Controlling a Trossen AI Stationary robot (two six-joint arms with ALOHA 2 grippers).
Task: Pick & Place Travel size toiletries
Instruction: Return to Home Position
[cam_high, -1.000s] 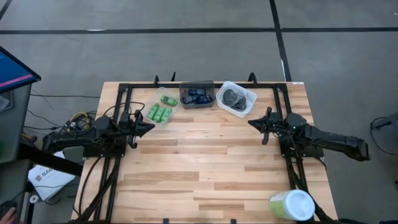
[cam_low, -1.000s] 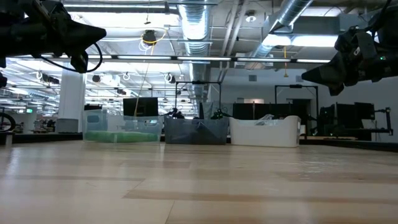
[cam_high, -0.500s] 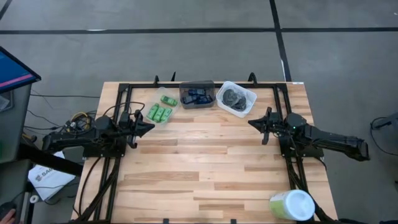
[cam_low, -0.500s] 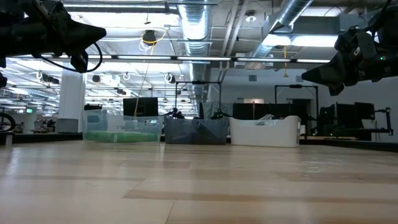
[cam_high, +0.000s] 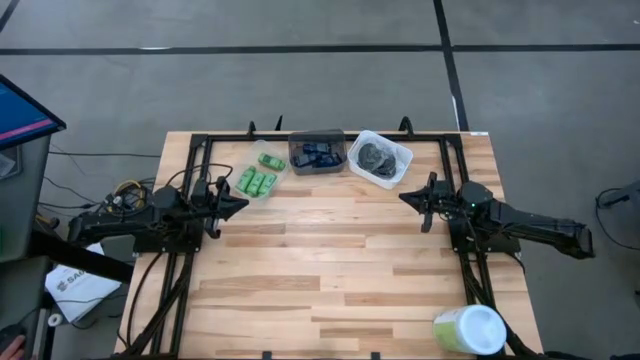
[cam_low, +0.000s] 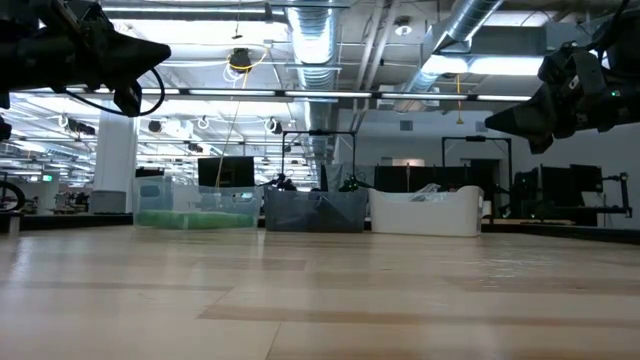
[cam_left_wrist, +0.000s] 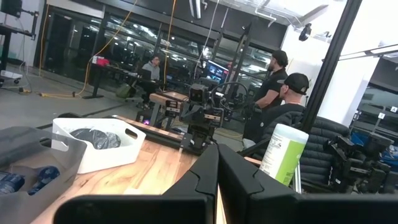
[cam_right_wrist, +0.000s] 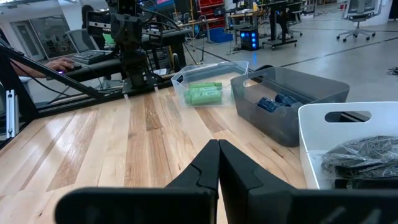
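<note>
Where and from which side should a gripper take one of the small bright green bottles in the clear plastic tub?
Across the narrow body, midway along, coming straight down. The small bright green bottles lie on their sides in the clear plastic tub, whose walls would likely block a sideways approach. The left gripper is nearest.

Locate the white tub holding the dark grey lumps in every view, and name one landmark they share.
High view: white tub at the table's far edge, rightmost tub.
Low view: white tub right of centre, far across the table.
Left wrist view: white tub in view, on the table ahead.
Right wrist view: white tub in view, nearest, partly cut off.
Shared landmark: the dark tub beside it.
</note>
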